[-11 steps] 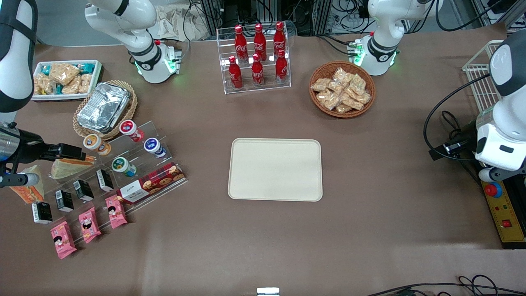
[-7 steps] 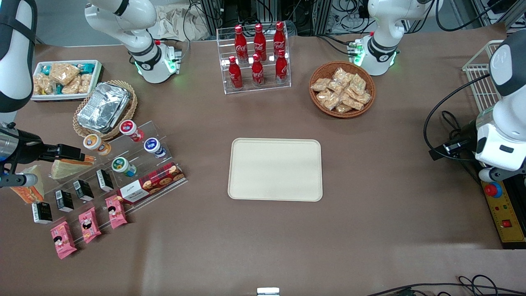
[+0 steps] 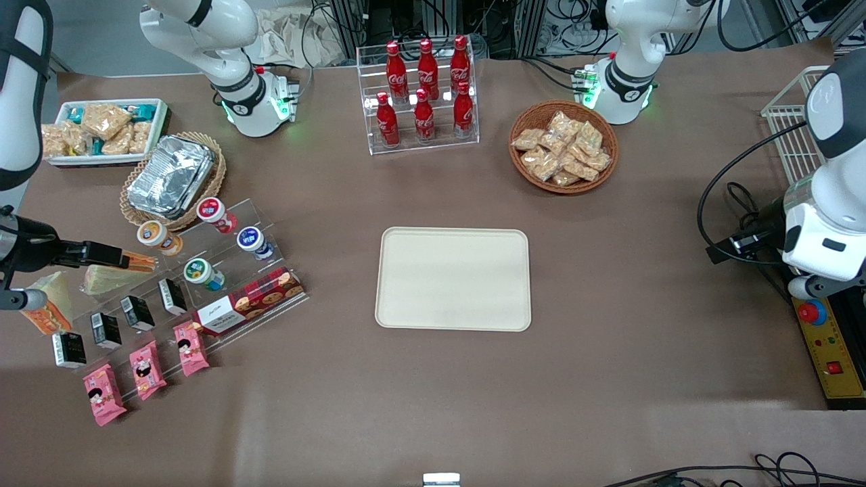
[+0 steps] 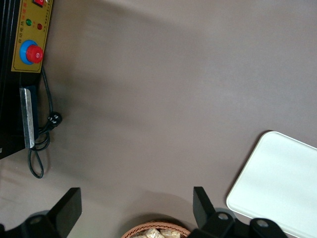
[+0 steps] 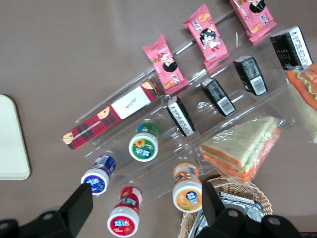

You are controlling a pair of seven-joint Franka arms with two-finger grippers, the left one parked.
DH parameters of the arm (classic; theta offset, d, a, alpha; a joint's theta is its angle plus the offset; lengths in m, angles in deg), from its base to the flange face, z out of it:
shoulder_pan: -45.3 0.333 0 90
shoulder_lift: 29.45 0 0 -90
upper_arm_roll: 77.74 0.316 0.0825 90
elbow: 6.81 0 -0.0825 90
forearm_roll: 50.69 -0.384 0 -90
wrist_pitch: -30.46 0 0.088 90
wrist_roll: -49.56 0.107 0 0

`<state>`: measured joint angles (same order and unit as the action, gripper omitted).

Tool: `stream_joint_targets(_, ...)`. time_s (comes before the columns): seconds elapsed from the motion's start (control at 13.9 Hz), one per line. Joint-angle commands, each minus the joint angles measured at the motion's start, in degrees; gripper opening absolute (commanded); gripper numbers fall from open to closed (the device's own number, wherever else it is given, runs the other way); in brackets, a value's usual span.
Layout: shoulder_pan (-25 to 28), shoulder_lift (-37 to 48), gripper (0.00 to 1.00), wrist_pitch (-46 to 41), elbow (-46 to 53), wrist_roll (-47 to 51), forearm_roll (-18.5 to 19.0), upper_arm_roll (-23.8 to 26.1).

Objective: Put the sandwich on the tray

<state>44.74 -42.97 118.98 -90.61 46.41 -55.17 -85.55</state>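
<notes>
The sandwich (image 3: 107, 277), a clear-wrapped wedge of pale bread with orange and green filling, lies on the clear rack at the working arm's end of the table. It also shows in the right wrist view (image 5: 242, 148). A second wrapped sandwich (image 3: 47, 303) lies beside it, closer to the table end. My gripper (image 3: 122, 258) hovers high above the rack, open and empty, and in the right wrist view (image 5: 146, 198) its fingers (image 5: 79, 203) stand wide apart over the small cups. The cream tray (image 3: 453, 277) lies empty mid-table, its corner showing in the right wrist view (image 5: 10, 139).
The clear rack (image 3: 223, 270) holds small cups (image 5: 143, 146), black packets (image 5: 250, 74), a red cookie box (image 3: 247, 301) and pink snack packets (image 3: 145, 368). A wicker basket with a foil container (image 3: 169, 176), a white snack bin (image 3: 101, 128), cola bottles (image 3: 423, 88) and a snack basket (image 3: 563, 147) stand farther back.
My gripper has drawn back slightly along the rack toward the working arm's end of the table. The sandwich and the tray have not moved.
</notes>
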Motion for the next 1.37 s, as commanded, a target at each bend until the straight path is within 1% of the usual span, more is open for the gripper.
stream_joint_targets(0.0,-1.46,0.77,0.98,1.04,-2.07,-1.67,3.76,-0.01)
stream_joint_targets(0.36,-9.36,0.6,0.98,3.4,-2.34,-20.63,4.13,-0.18)
stream_joint_targets(0.5,-11.82,-0.1,0.98,5.07,-2.34,-25.74,4.22,-0.18)
stream_joint_targets(0.58,-12.36,-0.37,0.98,5.52,-2.34,-27.68,4.3,-0.19)
stream_joint_targets(0.79,-13.15,-2.03,0.98,10.16,-2.34,-35.14,7.63,-0.19)
stream_joint_targets(0.86,-13.15,-2.82,0.98,12.18,-2.34,-38.3,8.08,-0.45)
stream_joint_targets(0.94,-13.33,-3.88,0.98,14.55,-2.34,-40.6,8.08,-1.84)
stream_joint_targets(1.08,-13.68,-5.9,0.98,18.25,-2.34,-45.08,8.08,-2.82)
stream_joint_targets(1.3,-14.47,-8.01,0.98,20.46,-2.34,-46.24,8.08,-2.91)
